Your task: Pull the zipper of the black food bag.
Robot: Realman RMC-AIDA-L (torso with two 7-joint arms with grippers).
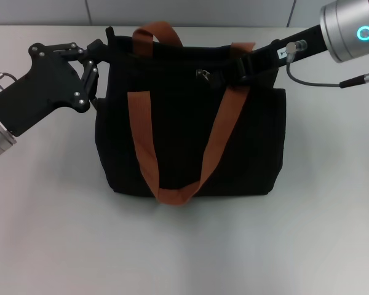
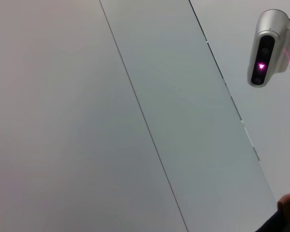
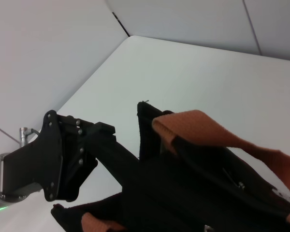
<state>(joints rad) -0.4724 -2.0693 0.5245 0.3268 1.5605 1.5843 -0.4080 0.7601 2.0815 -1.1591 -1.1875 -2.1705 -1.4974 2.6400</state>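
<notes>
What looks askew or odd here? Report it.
Little stands out. On the black food bag, one orange-brown handle has flopped down across the front panel instead of standing up. The zipper sits mid-line. The left gripper is at the top left corner, the right gripper near the middle of the top edge.

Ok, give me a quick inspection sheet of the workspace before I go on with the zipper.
Surface: pale grey table.
Job's things: black food bag upright at centre, one orange-brown handle draped over its front; zipper pull sits on the top edge near the middle.
Clutter: nothing seen.
Grippers: left gripper at the bag's top left corner; right gripper at the top edge near the right handle, right of the pull. Left jaws closed; right jaws' state unclear.
Cables: grey cable hangs off the right arm.
Surroundings: panelled wall behind.
</notes>
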